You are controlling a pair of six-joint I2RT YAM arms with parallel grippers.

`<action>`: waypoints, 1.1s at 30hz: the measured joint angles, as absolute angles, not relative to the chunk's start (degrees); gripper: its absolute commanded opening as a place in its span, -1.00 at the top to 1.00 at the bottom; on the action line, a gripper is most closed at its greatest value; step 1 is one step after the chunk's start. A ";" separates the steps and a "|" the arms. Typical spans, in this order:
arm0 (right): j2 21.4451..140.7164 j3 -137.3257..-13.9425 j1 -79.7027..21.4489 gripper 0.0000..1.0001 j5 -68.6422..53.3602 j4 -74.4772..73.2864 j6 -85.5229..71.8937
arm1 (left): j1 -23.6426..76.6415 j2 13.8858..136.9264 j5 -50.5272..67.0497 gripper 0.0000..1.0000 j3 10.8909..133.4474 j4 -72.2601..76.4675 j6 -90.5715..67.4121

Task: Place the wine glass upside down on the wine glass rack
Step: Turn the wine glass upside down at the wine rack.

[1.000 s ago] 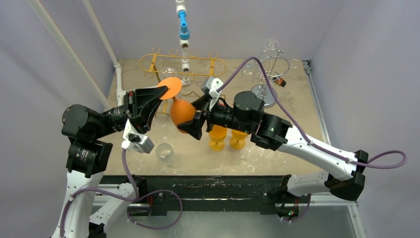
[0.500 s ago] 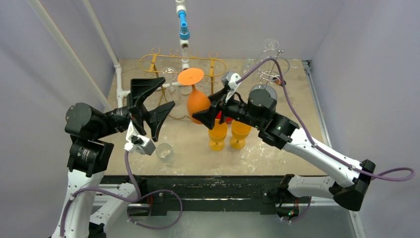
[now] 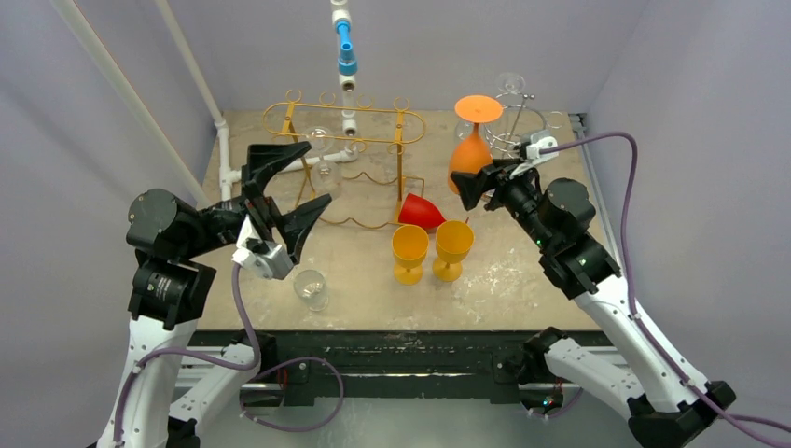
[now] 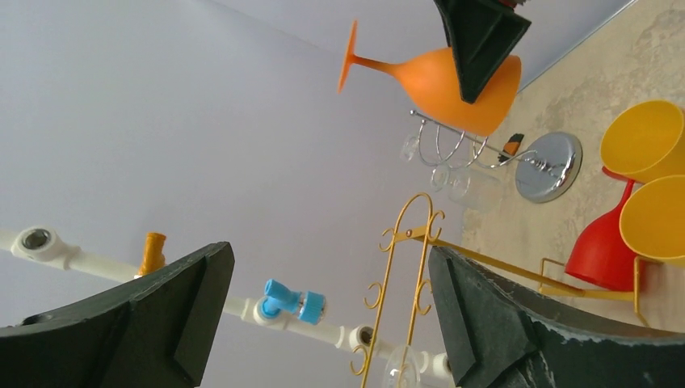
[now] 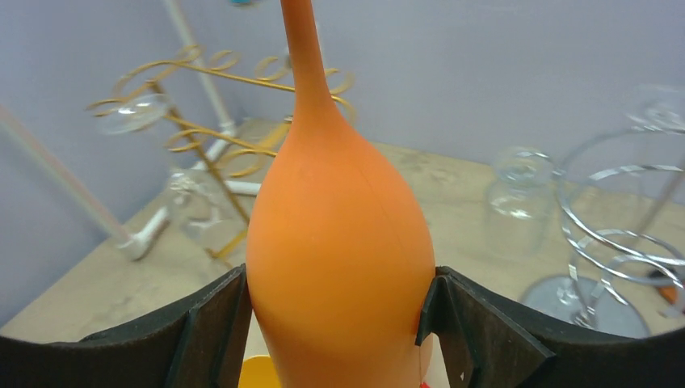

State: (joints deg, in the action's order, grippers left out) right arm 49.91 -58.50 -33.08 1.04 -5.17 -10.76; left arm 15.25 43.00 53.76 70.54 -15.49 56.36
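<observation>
While the left tool (image 3: pixel 315 174) gapes wide and empty, the right tool (image 3: pixel 479 178) clamps the orange wine glass (image 3: pixel 468 157) foot-up beside the silver rack (image 4: pixel 548 166).

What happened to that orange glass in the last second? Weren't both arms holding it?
The left gripper let go of the orange glass and opened wide. The right gripper, clamped on the bowl, carried it upside down to the right and back, toward the chrome rack. The yellow glasses, red glass and clear glass stayed put.
</observation>
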 measured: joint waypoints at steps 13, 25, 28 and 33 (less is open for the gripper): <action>47.29 -39.42 -17.37 -0.20 3.73 1.19 -12.53 | 15.25 44.36 49.25 -1.00 68.62 -12.40 40.62; 47.90 -31.55 -14.44 -0.19 10.85 9.78 -13.56 | 15.25 43.53 49.04 -1.00 66.76 -11.31 37.85; 49.17 -29.58 -14.04 -0.20 12.78 12.40 -13.58 | 15.25 43.55 49.01 -1.00 66.50 -11.31 37.04; 52.99 -27.68 -13.39 -0.21 15.68 17.58 -13.52 | 15.25 43.48 49.04 -1.00 66.08 -11.16 36.42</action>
